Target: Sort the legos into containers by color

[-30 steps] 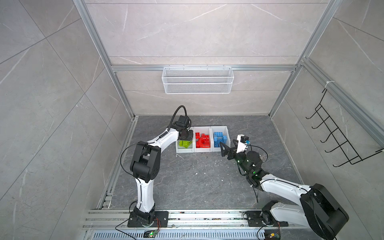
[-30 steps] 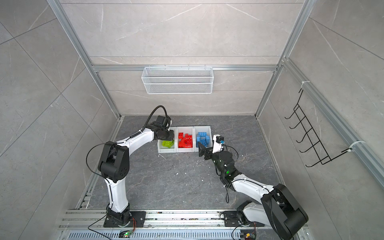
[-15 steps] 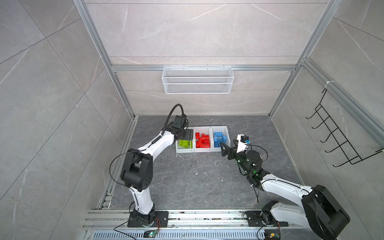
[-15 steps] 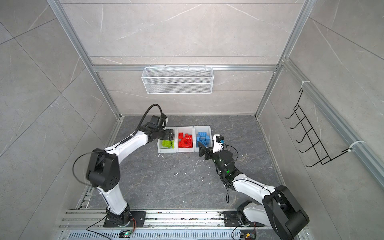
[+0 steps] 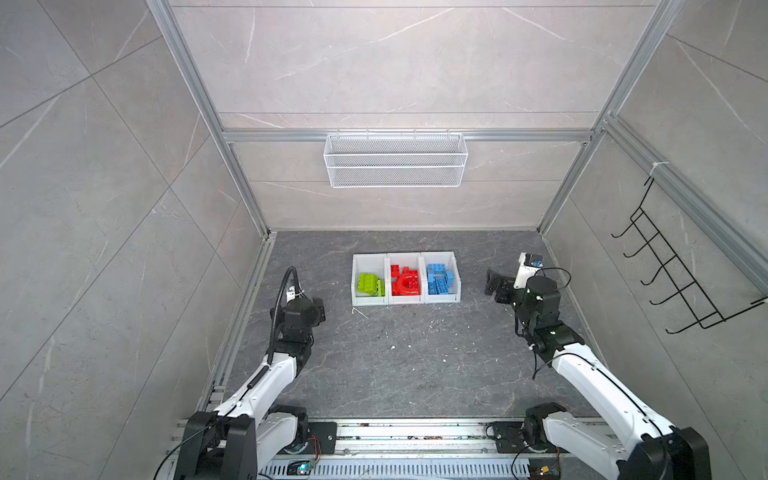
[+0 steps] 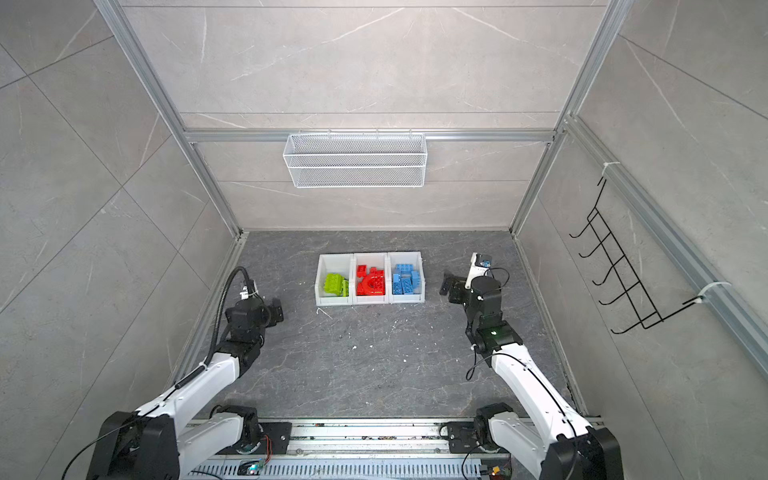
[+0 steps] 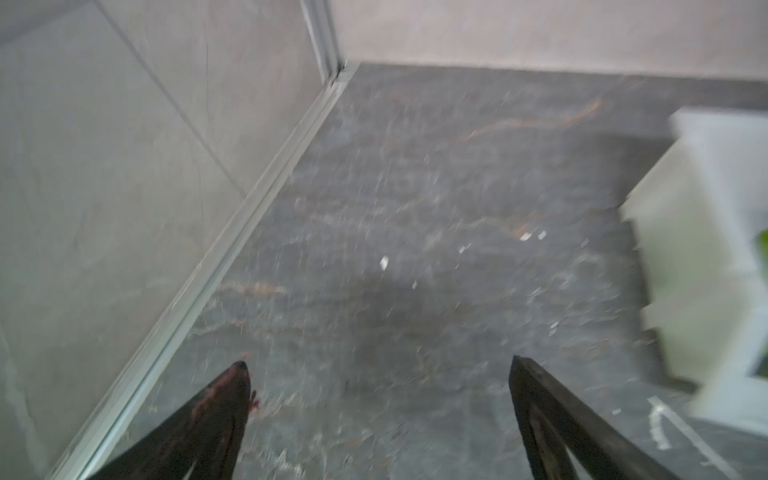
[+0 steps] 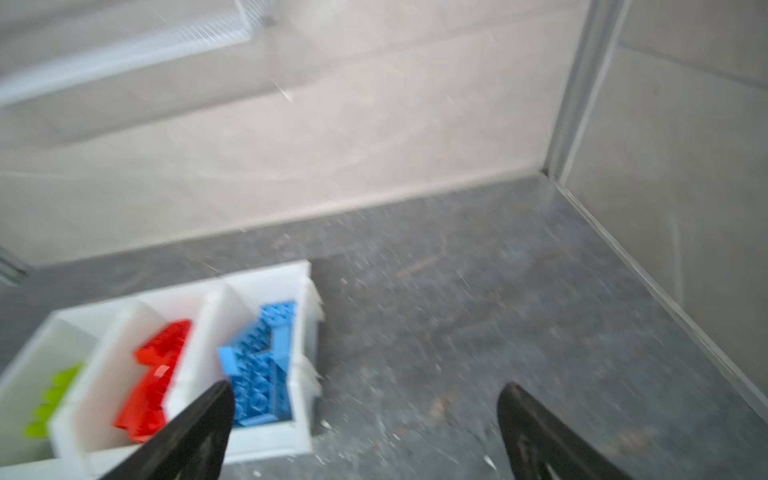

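Observation:
Three white bins stand in a row at the back middle of the dark floor. The left bin (image 5: 368, 261) holds green legos (image 5: 370, 285), the middle bin red legos (image 5: 406, 283), the right bin blue legos (image 5: 440, 279). Both top views show them, as at the green legos (image 6: 336, 285). My left gripper (image 5: 319, 312) hovers left of the bins, apart from them. In the left wrist view the left gripper (image 7: 378, 360) is open over bare floor, holding nothing. My right gripper (image 5: 493, 286) sits right of the blue bin. The right gripper (image 8: 366, 385) is open and empty, with the blue legos (image 8: 266, 365) beside one finger.
A white wire basket (image 5: 395, 160) hangs on the back wall. A black hook rack (image 5: 673, 274) sticks out from the right wall. Small white flecks (image 5: 392, 347) dot the floor in front of the bins. An aluminium rail (image 7: 232, 245) runs along the left wall's foot.
My left gripper has left the green bin, drawn back to the left and front, and opened wide. My right gripper has pulled away from the blue bin toward the right, still open.

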`<state>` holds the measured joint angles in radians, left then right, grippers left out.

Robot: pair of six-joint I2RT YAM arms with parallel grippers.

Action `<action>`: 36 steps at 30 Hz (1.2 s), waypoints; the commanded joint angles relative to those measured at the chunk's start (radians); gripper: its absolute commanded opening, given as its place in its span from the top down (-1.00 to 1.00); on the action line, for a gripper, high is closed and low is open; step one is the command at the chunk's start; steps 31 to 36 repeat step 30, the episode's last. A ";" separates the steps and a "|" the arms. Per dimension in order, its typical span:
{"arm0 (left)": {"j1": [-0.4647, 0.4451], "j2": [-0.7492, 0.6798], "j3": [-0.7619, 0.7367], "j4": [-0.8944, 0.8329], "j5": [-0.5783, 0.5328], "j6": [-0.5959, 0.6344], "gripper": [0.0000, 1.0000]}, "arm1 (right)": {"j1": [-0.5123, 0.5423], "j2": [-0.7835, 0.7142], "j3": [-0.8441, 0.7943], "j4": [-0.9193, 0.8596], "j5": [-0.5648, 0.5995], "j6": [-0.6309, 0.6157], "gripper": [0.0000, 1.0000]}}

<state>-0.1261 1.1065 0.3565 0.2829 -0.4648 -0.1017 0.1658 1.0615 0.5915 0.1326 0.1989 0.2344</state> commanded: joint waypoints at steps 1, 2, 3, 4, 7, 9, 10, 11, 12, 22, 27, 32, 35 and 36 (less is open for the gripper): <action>0.024 0.050 -0.013 0.281 0.017 0.041 -0.98 | -0.031 0.081 -0.072 0.058 0.060 -0.038 -1.00; 0.036 0.077 -0.026 0.333 0.032 0.045 -0.99 | -0.034 0.104 -0.104 0.145 0.082 -0.040 -1.00; 0.046 0.108 -0.038 0.385 0.059 0.059 -0.98 | -0.035 0.119 -0.136 0.227 0.080 -0.056 -1.00; 0.056 0.140 -0.049 0.431 0.070 0.064 -0.99 | -0.036 0.141 -0.171 0.320 0.066 -0.088 -1.00; 0.096 0.230 -0.081 0.576 0.163 0.081 -0.99 | -0.036 0.234 -0.280 0.637 0.054 -0.178 -1.00; 0.132 0.305 -0.082 0.641 0.249 0.075 -0.98 | -0.035 0.294 -0.337 0.816 0.068 -0.206 -1.00; 0.147 0.353 -0.064 0.645 0.287 0.073 -0.98 | -0.040 0.329 -0.357 0.887 0.064 -0.201 -1.00; 0.157 0.402 -0.037 0.660 0.322 0.083 -0.99 | -0.041 0.374 -0.373 0.953 0.045 -0.207 -1.00; 0.161 0.411 -0.008 0.617 0.339 0.086 -0.99 | -0.041 0.424 -0.370 1.003 0.019 -0.224 -1.00; 0.171 0.392 0.007 0.548 0.354 0.079 -0.99 | -0.049 0.468 -0.283 0.880 -0.007 -0.221 -1.00; 0.171 0.392 0.007 0.550 0.354 0.080 -0.99 | -0.052 0.466 -0.275 0.855 -0.006 -0.216 -1.00; 0.171 0.391 0.006 0.552 0.354 0.080 -0.99 | -0.058 0.463 -0.271 0.845 -0.017 -0.213 -1.00; 0.171 0.391 0.006 0.552 0.354 0.080 -0.99 | -0.058 0.463 -0.271 0.845 -0.017 -0.213 -1.00; 0.171 0.391 0.006 0.552 0.354 0.080 -0.99 | -0.058 0.463 -0.271 0.845 -0.017 -0.213 -1.00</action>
